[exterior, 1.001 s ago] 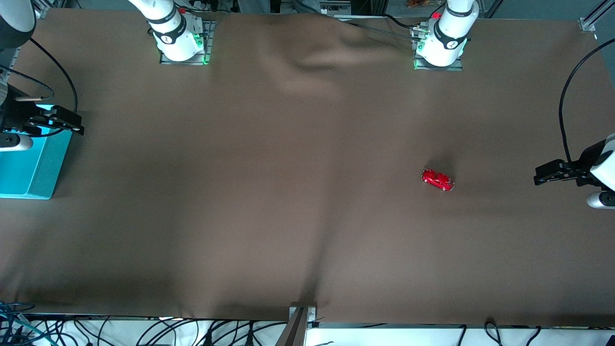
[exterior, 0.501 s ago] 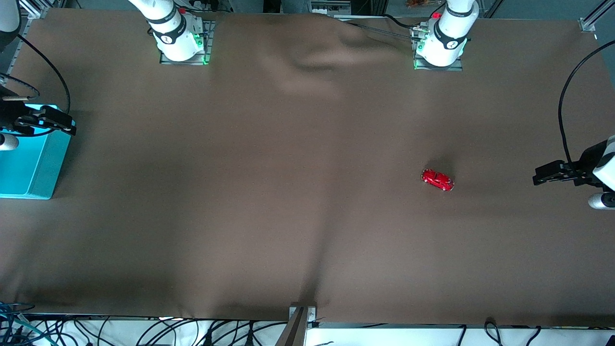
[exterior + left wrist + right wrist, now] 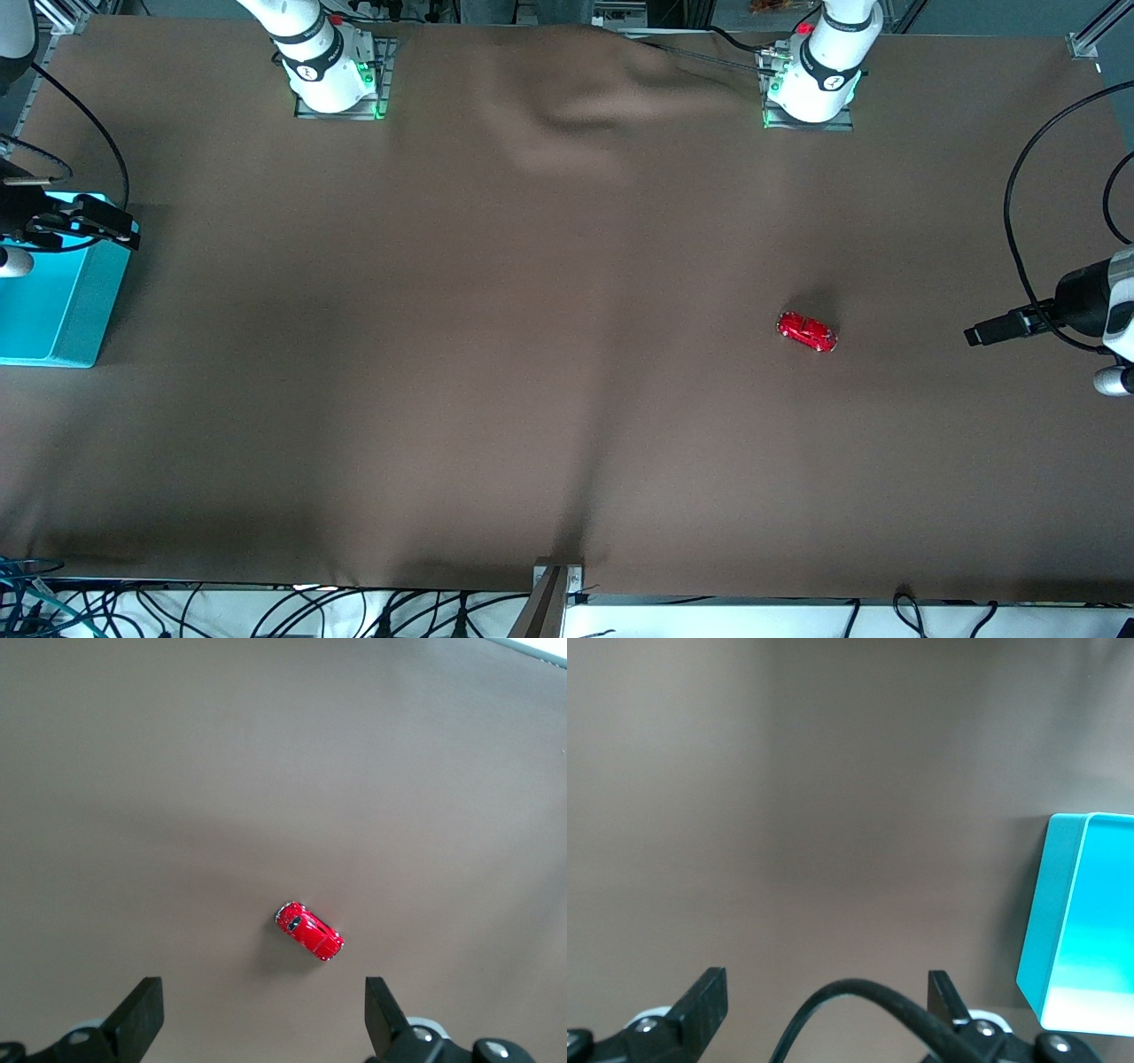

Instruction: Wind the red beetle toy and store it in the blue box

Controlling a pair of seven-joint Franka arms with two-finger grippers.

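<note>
The red beetle toy [image 3: 807, 330] stands on its wheels on the brown cloth, toward the left arm's end of the table. My left gripper [image 3: 976, 336] hovers above the cloth beside it, nearer that end, open and empty. In the left wrist view the toy [image 3: 309, 931] lies ahead of the left gripper [image 3: 263, 1019], outside its wide-apart fingers. The blue box [image 3: 84, 310] sits at the right arm's end of the table. My right gripper [image 3: 120, 232] hangs open over the box's edge. In the right wrist view the box [image 3: 1050, 921] lies off to one side of the right gripper [image 3: 828, 1001].
A brown cloth [image 3: 532, 354] covers the table, with a raised fold [image 3: 576, 97] between the two arm bases. A black cable [image 3: 868, 1001] loops across the right wrist view between the fingers. Cables [image 3: 1019, 230] hang by the left arm.
The left gripper has turned and moved a little toward the toy. The right gripper drew back slightly toward its end of the table, then held still. The toy has not moved.
</note>
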